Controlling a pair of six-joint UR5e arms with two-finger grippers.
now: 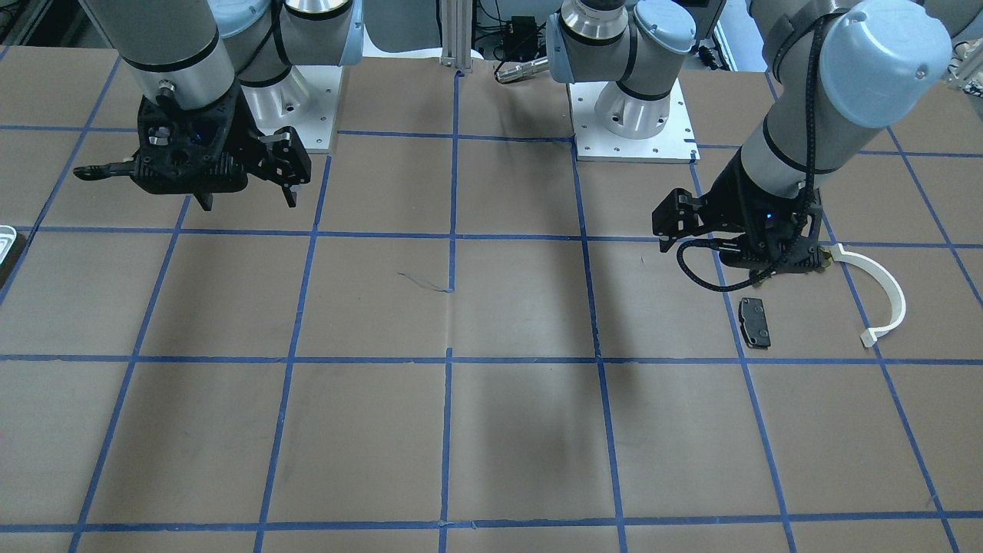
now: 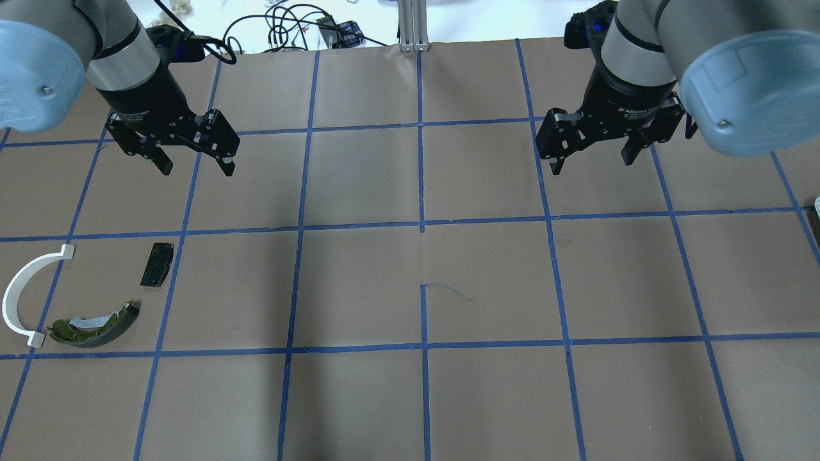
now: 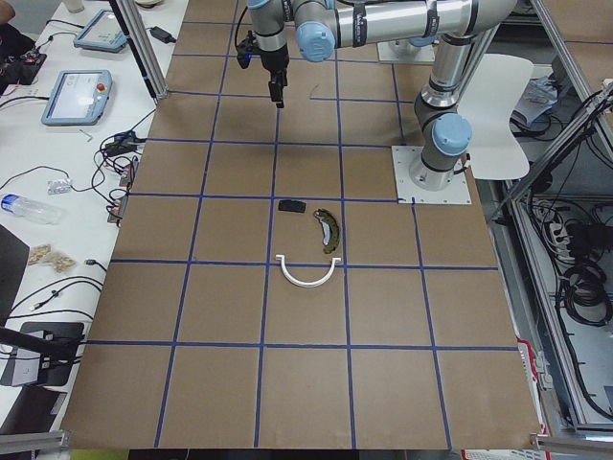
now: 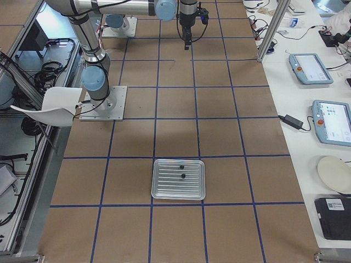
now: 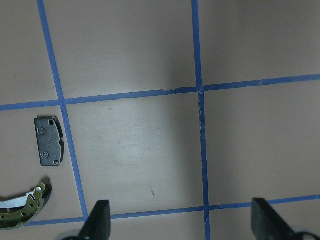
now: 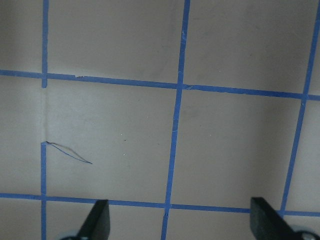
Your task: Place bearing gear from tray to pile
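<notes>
The tray [image 4: 164, 189] is a ribbed metal tray with two small black round pieces [image 4: 182, 176] in it. Only its corner shows in the front view [image 1: 6, 238]. The pile lies near the left arm: a white arc strip [image 2: 19, 291], a dark pad [image 2: 157, 264] and a yellow-green shoe [image 2: 96, 323]. My left gripper [image 2: 189, 153] is open and empty, hanging above the table beyond the pad. Its wrist view shows the pad [image 5: 49, 141] and the shoe [image 5: 22, 210]. My right gripper [image 2: 592, 157] is open and empty over bare table, away from the tray.
Brown paper with a blue tape grid [image 2: 421, 227] covers the table. Both arm bases stand on white plates [image 1: 633, 130]. Cables and a post [image 2: 413, 25] sit at the far edge. Screens and tablets [image 4: 310, 68] lie on the side bench.
</notes>
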